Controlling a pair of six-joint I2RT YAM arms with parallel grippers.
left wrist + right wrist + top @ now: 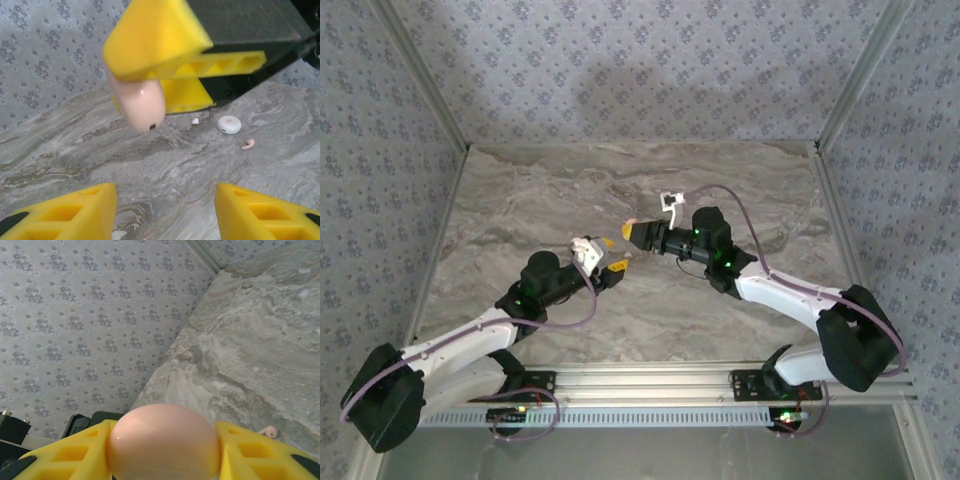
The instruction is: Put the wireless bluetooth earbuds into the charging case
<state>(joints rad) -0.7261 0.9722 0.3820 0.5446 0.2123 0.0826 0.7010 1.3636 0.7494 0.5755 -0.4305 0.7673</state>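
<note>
Fingers of the right gripper, yellow and hollow-celled, clamp the glossy pale pink egg-shaped charging case above the table. Those of the left gripper stand apart, empty, facing it. 1 tiny pink curled earbud lies on the table beyond the case, near a round white puck; a whitish speck close by may be the 2nd.

Likely risks: the slick case twisting in its grip, the earbud skidding away when pinched, or the puck being taken instead.

The grey marble-patterned tabletop is enclosed by floral-papered walls and aluminium corner rails.
</note>
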